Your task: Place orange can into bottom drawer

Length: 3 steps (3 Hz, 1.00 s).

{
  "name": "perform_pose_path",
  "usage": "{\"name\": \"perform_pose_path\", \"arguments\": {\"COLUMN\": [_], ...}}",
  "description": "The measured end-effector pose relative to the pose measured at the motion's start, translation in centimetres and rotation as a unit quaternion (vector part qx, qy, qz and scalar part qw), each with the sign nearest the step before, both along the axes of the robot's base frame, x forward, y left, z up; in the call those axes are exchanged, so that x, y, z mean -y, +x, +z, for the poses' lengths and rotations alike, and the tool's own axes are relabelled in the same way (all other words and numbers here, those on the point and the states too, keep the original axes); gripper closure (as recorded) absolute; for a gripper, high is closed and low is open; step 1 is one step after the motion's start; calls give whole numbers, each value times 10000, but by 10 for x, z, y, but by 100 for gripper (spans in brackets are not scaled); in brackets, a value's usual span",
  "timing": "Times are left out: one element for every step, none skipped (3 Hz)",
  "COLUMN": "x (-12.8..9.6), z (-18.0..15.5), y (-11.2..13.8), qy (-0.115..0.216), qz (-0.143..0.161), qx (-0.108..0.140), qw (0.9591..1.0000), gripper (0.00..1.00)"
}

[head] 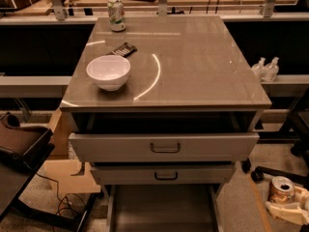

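Note:
The orange can (282, 188), copper-coloured with a silver top, is upright at the lower right, right of the cabinet. My gripper (285, 204) with its pale fingers (289, 210) is shut on the can's lower part and holds it at about the height of the bottom drawer. The bottom drawer (164, 211) is pulled out at the bottom middle, and its plain grey floor shows. The can is to the right of the drawer and outside it.
The two upper drawers (165, 148) with dark handles stick out a little. On the cabinet top (193, 62) stand a white bowl (108, 71), a dark small object (121, 49) and a green-and-white can (116, 14). A chair (19, 149) is at the left and dark base legs (275, 170) at the right.

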State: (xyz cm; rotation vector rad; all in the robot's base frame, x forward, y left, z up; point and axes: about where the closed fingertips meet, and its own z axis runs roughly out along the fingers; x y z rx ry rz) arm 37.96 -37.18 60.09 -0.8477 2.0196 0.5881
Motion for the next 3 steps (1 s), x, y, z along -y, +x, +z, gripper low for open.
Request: {"name": "perform_pose_path", "arguments": {"x": [-6, -33, -77], "z": [-4, -40, -94], "y": [1, -13, -38], "qy": [4, 246, 426], "qz": [46, 190, 493], "qx": [-7, -53, -274], "qw": [10000, 9995, 9975], "gripper": [100, 100, 100]}}
